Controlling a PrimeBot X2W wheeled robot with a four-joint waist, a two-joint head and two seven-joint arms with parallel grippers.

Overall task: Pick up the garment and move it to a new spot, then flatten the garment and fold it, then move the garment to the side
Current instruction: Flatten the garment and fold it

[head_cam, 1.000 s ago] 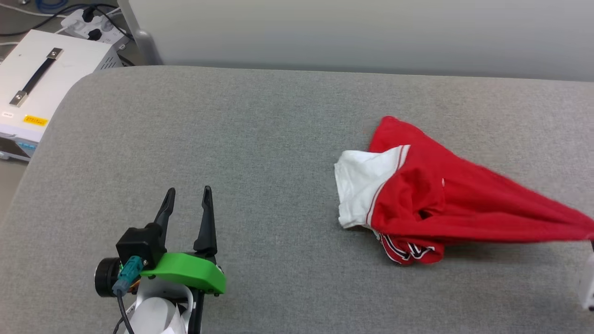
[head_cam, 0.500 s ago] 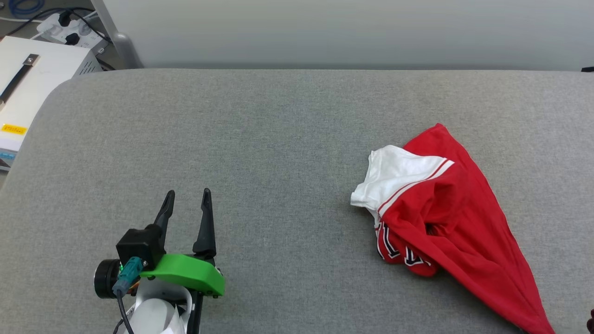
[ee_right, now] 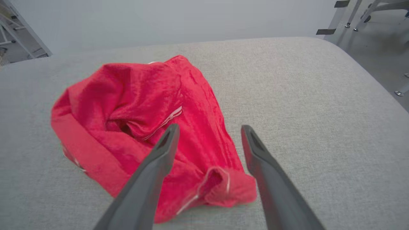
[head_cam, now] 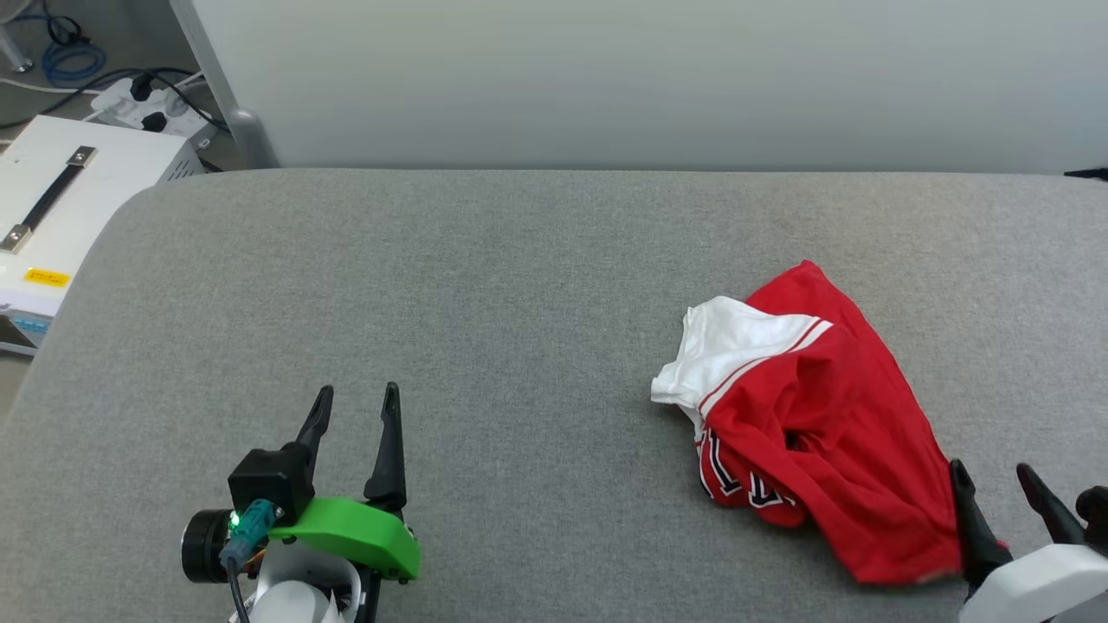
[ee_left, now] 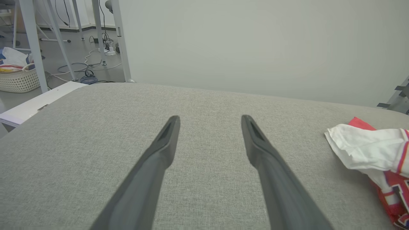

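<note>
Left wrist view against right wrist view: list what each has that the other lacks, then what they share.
Left wrist, not right wrist: the left claw, open over bare grey pad, plus a basket and cables on the floor.
Right wrist, not left wrist: the right claw, open, framing the bunched red corner of the shirt.
Shared: the pad, the shirt and the pale wall.

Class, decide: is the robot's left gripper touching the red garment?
Apart. The head view shows the left gripper at lower left and the garment at right, with a broad stretch of grey surface between them.
</note>
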